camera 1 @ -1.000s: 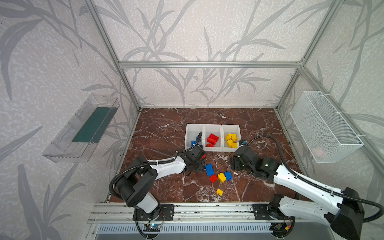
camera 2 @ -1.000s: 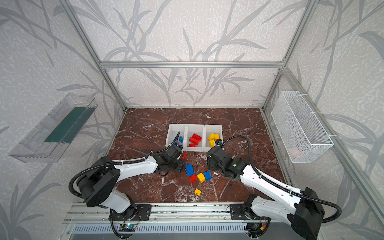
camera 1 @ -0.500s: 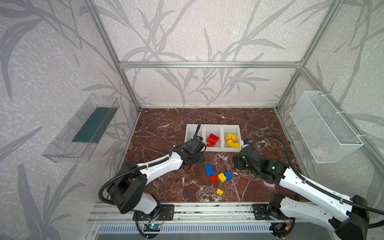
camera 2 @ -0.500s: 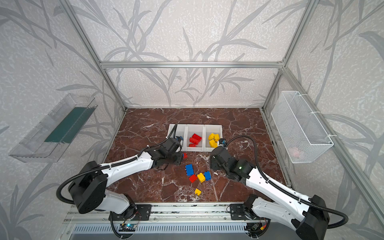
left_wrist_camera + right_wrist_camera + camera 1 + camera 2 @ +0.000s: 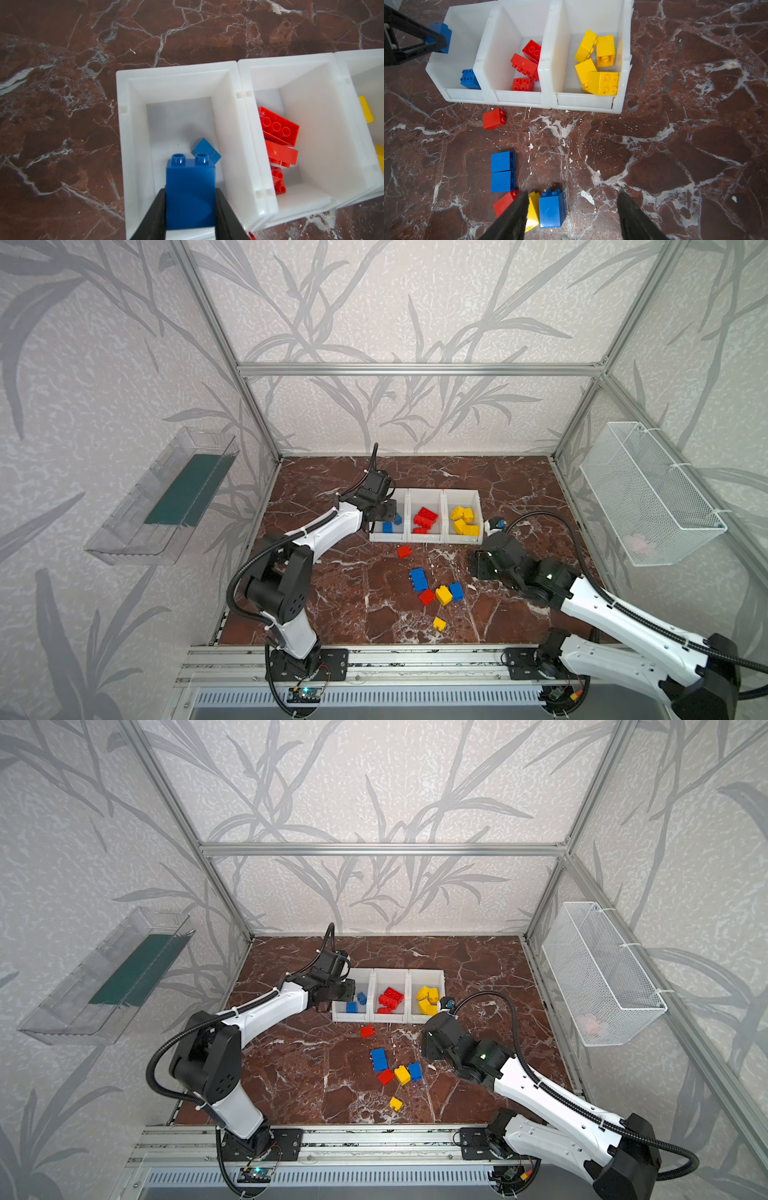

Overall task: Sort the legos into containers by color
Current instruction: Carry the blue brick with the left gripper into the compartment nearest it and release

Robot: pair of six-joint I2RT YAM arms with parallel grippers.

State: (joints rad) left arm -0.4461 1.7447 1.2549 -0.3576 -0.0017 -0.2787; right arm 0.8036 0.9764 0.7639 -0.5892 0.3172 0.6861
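The left gripper (image 5: 190, 190) was moved over the leftmost container (image 5: 176, 71), blue brick (image 5: 190, 178) clamped in it; right gripper (image 5: 572, 195) was seen open, empty.

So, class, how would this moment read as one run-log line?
left gripper: shut on blue brick, over left white bin | right gripper: open, empty, near loose bricks | unsorted: seven

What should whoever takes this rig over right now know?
Left claw: shut on a blue brick, above the left bin, which holds two blue legos.
Right claw: open, empty, low by the loose legos.
Done: three reds in the middle bin, four yellows in the right bin.
Left: drop the held brick, then sort seven off the table: three blue, two red, two yellow.
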